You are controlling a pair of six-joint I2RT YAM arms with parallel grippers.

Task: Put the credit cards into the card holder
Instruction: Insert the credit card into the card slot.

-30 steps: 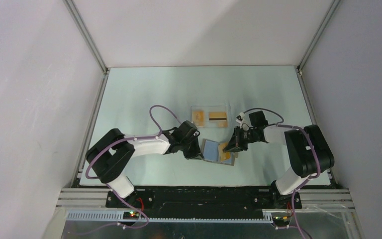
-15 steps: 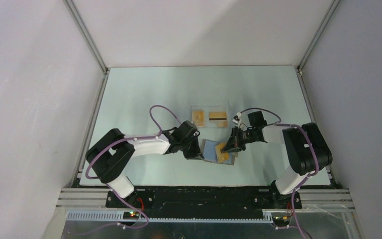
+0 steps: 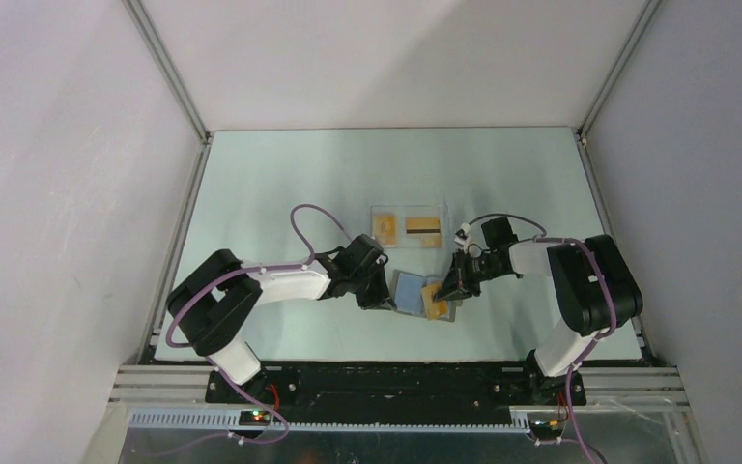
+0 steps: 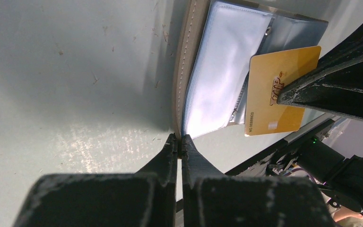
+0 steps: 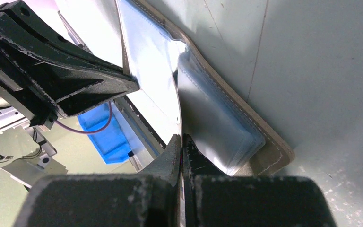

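Observation:
The grey-taupe card holder [image 3: 411,290] lies open on the table, its clear pockets [image 4: 222,61] facing up. My left gripper [image 4: 180,138] is shut on the holder's left edge [image 4: 182,71]. My right gripper [image 3: 449,290] is shut on an orange-gold credit card [image 4: 276,90], which is tilted over the holder's right half with its far end at the pockets. In the right wrist view the right gripper [image 5: 181,138] holds the card edge-on beside the stacked pockets [image 5: 217,118]. Three more credit cards [image 3: 385,226] [image 3: 423,228] lie in a clear box.
The clear plastic box [image 3: 408,209] sits just behind the holder, mid-table. The enclosure's white walls and metal frame posts [image 3: 169,77] ring the table. Both arm bases stand at the near edge [image 3: 386,379].
The right gripper has barely moved, keeping the card over the holder. The left gripper has kept still on the holder's edge.

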